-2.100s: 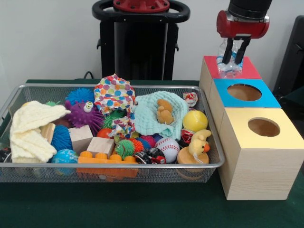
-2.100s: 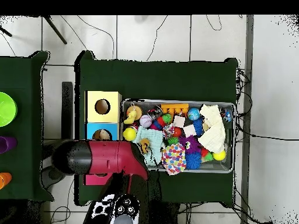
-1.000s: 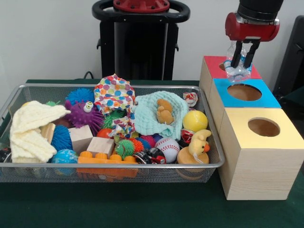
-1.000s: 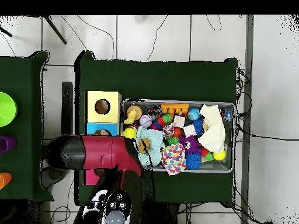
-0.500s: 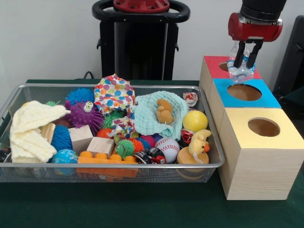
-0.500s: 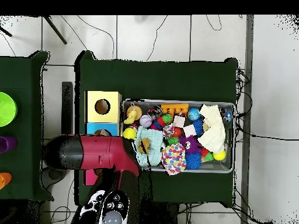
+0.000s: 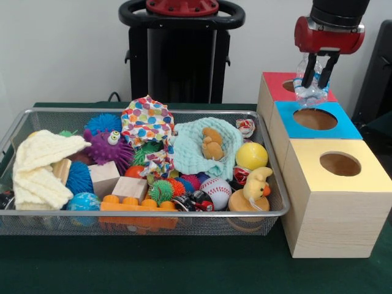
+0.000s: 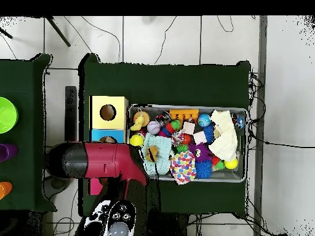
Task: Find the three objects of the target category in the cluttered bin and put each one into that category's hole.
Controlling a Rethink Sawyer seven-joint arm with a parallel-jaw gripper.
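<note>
The claw [image 7: 316, 75] hangs over the far right of the tabletop [image 7: 184, 272], clenched on a crumpled clear plastic bottle [image 7: 308, 90], its two dark fingers [image 7: 305, 72] pressing the bottle from either side. The bottle is held in the air above the seam between the red box [image 7: 278, 89] and the blue box [image 7: 288, 115], its lower end just above the far rim of the blue box's hole [image 7: 315, 118]. The red box's own hole [image 7: 291, 86] shows only partly, behind the bottle. Three wooden boxes stand in a row on the right: red farthest, blue in the middle, and the yellow box [image 7: 334, 205] nearest, its hole [image 7: 340, 163] fully open to view. Left of the boxes sits the wire bin [image 7: 153, 223], crowded with toys and cloths: a cream knit cloth [image 7: 43, 168] at the left end, a purple spiky ball with eyes [image 7: 109, 147], a spotted cloth [image 7: 147, 122] near the far wall, a mint cloth [image 7: 202, 150] with a small brown toy [image 7: 212, 144] lying on it, a yellow ball [image 7: 252, 155], a baseball [image 7: 215, 191], a yellow duck [image 7: 256, 184] at the near right corner, two wooden blocks [image 7: 116, 180] and an orange brick [image 7: 131, 205] along the near wall. In the overhead view the red arm [image 8: 104, 163] covers part of the red box and part of the blue one.
</note>
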